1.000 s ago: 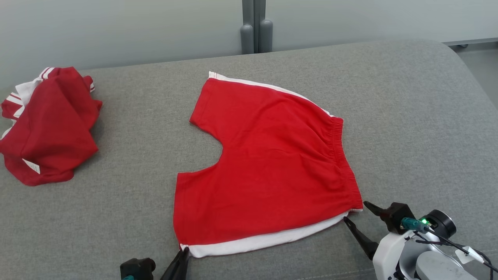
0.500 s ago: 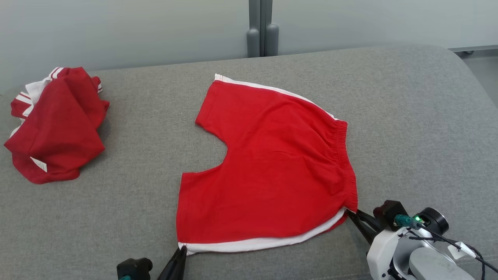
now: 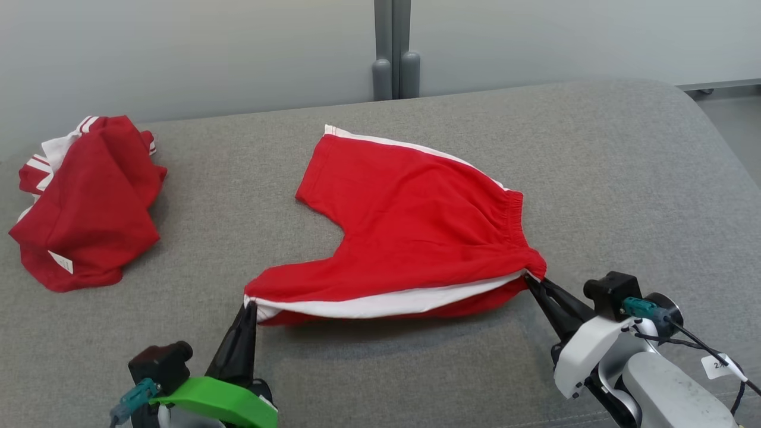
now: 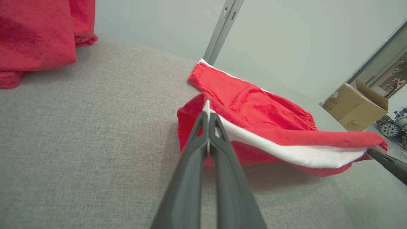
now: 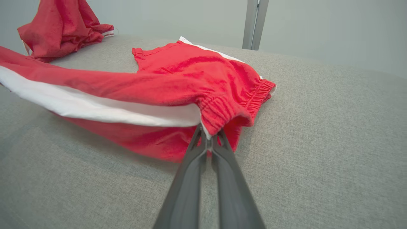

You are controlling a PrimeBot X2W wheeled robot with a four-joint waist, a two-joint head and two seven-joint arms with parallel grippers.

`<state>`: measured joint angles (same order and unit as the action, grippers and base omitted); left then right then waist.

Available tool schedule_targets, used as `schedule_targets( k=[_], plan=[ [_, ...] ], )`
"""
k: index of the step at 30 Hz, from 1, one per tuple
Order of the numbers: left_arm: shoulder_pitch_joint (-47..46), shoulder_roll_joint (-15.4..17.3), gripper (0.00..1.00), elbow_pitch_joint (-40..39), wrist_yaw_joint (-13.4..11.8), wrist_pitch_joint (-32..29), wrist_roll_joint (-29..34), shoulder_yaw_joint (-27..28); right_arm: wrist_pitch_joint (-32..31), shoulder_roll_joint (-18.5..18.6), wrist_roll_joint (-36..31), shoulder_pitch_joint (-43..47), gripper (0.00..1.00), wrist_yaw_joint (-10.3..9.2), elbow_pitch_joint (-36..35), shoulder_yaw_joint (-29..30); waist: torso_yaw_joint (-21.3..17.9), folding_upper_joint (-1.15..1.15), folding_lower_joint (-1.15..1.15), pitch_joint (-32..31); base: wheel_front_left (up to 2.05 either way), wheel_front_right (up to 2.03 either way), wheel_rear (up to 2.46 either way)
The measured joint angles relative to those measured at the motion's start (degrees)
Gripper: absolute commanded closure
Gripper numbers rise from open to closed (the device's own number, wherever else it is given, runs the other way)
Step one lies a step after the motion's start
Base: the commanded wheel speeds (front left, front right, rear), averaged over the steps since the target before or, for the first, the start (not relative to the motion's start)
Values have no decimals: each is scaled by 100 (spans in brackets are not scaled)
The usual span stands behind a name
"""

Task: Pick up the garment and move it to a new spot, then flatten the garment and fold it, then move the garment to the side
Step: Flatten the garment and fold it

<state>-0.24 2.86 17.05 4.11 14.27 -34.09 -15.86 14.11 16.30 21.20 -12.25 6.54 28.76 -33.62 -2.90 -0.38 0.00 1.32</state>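
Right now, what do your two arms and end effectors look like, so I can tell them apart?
Both end effectors have two long, dark, tapering fingers. The left end effector has a bright green bracket; the right end effector a white shell, teal plug, black cable and white tag.

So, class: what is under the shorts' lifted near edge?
Under the shorts, shadowed grey cushion shows where the near edge is raised. Farther back the cloth lies flat, hiding what's beneath.
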Motion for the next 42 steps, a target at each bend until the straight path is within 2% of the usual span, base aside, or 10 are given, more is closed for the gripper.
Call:
schedule_targets(
  k=[11, 18, 23, 27, 34, 39, 42],
  plan=[
    [4, -8, 100, -1341, 96, 15, 194, 84, 7, 268, -29, 192, 100, -69, -721, 349, -19, 0, 0, -186, 0, 0, 0],
    [273, -2, 100, -1970, 118, 16, 423, -289, 8, 628, -69, 515, 100, -220, -1067, 605, 107, 0, 0, -263, 0, 0, 0],
    [505, -3, 100, -2340, 125, 16, 550, -482, 8, 787, -99, 615, 100, -244, -1223, 704, 185, 0, 0, -279, 0, 0, 0],
    [645, 0, 100, -2358, 115, 15, 595, -575, 23, 812, -71, 754, 100, -233, -1245, 700, 191, 0, 0, -268, 0, 0, 0],
    [634, 65, 100, -1994, 90, -188, 604, -470, -67, 721, 198, 805, 100, -89, -1117, 539, 140, 0, 0, -84, 0, 0, 0],
    [-129, 359, 100, -1540, 34, -512, 791, -316, -293, 660, 438, 448, 100, 0, -1084, 501, 65, 0, 0, 175, 0, 0, 0],
    [-981, 443, 100, -1260, -20, -728, 984, -199, -538, 519, 654, -112, 100, 1, -1048, 516, -39, 0, 0, 427, 0, 0, 0]
  ],
)
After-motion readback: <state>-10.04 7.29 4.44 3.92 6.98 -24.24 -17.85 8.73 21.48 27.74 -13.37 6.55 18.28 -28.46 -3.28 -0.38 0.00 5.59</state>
